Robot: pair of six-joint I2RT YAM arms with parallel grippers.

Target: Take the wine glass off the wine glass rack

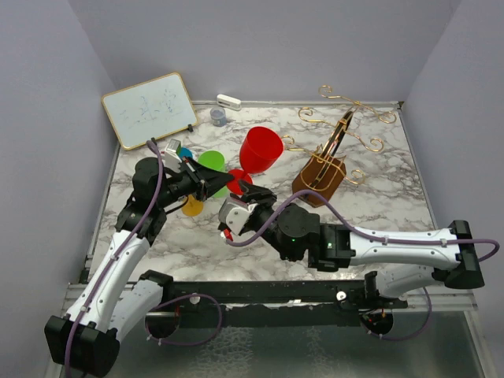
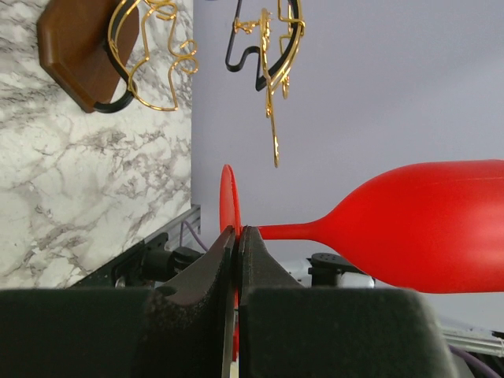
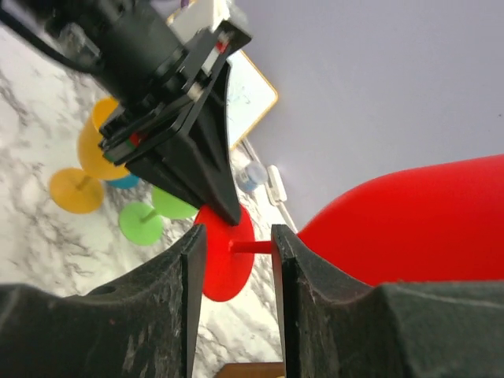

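A red wine glass (image 1: 261,150) hangs on its side above the table, its bowl (image 2: 425,228) pointing away from the arms. My left gripper (image 2: 239,231) is shut on the rim of its flat foot (image 2: 227,197). My right gripper (image 3: 236,236) is open, and the thin stem (image 3: 252,246) shows in the gap between its fingers, touching neither. In the top view the right gripper (image 1: 248,197) sits just below the foot. The wine glass rack (image 1: 319,177), gold wire on a brown base, stands to the right, apart from the glass.
Green (image 1: 211,164), yellow (image 1: 192,206) and blue (image 1: 185,153) plastic glasses stand on the marble under my left arm. A whiteboard (image 1: 150,109) leans at the back left. A tape roll (image 1: 218,116) and a white eraser (image 1: 228,101) lie by the back wall.
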